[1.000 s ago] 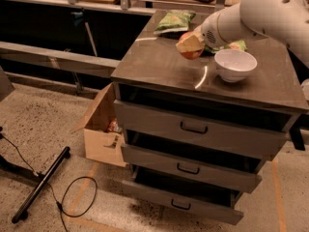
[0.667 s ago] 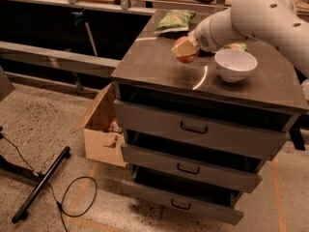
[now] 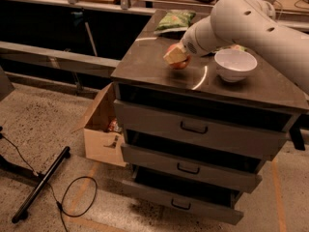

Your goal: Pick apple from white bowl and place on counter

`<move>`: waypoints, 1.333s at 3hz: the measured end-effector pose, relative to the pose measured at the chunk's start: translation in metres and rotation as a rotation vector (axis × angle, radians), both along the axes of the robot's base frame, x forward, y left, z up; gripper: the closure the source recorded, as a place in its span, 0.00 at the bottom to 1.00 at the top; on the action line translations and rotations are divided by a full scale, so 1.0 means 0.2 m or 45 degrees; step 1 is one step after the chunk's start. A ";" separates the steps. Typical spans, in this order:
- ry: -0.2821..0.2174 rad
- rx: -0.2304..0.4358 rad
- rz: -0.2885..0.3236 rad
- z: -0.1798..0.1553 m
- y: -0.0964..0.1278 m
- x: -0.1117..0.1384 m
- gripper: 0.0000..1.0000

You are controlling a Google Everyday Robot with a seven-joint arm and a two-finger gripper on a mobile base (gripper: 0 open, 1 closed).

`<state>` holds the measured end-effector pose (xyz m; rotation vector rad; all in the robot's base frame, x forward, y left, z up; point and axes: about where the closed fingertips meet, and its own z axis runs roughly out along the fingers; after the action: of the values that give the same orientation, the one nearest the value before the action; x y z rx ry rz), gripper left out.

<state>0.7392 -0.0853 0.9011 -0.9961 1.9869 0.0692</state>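
The red apple (image 3: 180, 62) sits low over the grey-brown counter (image 3: 159, 64), left of the white bowl (image 3: 235, 65), in my opening gripper (image 3: 176, 57). The gripper's pale fingers (image 3: 174, 55) are opening around the apple's top and left side. I cannot tell whether the apple touches the counter. The white bowl stands empty on the counter's right part. My white arm (image 3: 251, 21) reaches in from the upper right, passing above the bowl.
A green snack bag (image 3: 175, 21) lies at the counter's back. Three handled drawers (image 3: 193, 127) stand partly open below. An open cardboard box (image 3: 104, 129) sits on the floor to the left, with a black stand and cable (image 3: 43, 182) nearby.
The gripper has carried the apple leftwards and downwards, away from the bowl, closer to the counter top.
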 end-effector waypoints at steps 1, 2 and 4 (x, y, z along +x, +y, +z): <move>0.008 -0.028 0.001 -0.04 0.02 -0.01 0.36; 0.013 -0.052 0.005 -0.06 0.02 -0.02 0.13; 0.014 -0.071 0.018 -0.07 0.02 -0.05 0.00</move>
<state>0.7292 -0.0815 0.8869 -1.0472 2.0015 0.0272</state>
